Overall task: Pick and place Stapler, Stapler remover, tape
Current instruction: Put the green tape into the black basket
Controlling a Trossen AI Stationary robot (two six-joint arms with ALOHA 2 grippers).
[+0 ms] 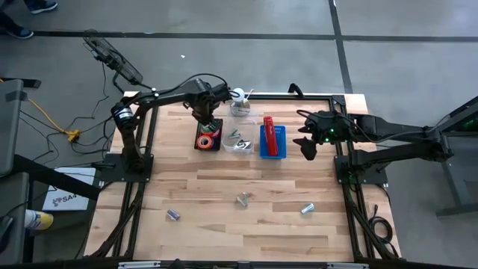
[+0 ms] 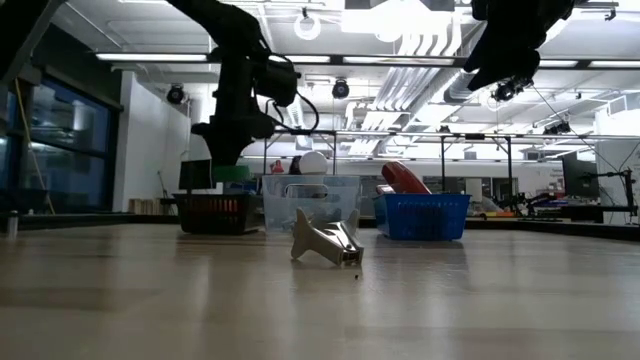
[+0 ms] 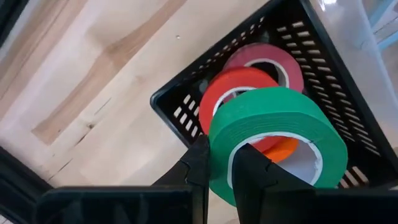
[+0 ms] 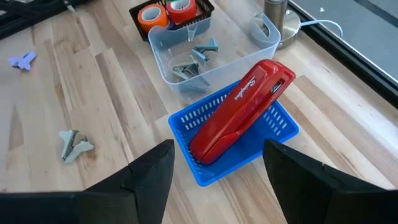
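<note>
the stapler (image 4: pixel 242 109) lies tilted in the blue basket (image 4: pixel 214 171), its nose propped up on the far rim, toward the back of the tabletop (image 1: pixel 224 202). just beside that basket sits a clear bin (image 4: pixel 163 68) with several stapler removers (image 4: pixel 193 62) inside, and beyond it a black basket (image 3: pixel 180 102) that holds the tape rolls. three more stapler removers (image 1: pixel 242 199) lie scattered on the front half of the tabletop, well apart from one another.

my left claw (image 3: pixel 219 171) is clamped on the green tape roll (image 3: pixel 273 127), one finger inside the ring and one outside, and i hold it just above the black basket. under it in that basket i see a red-orange roll (image 3: pixel 233 87), a pink roll (image 3: pixel 264 56) and a bit of an orange one.

my right claw (image 4: pixel 217 168) hangs above the tabletop beside the blue basket, its fingers spread wide with nothing between them.
</note>
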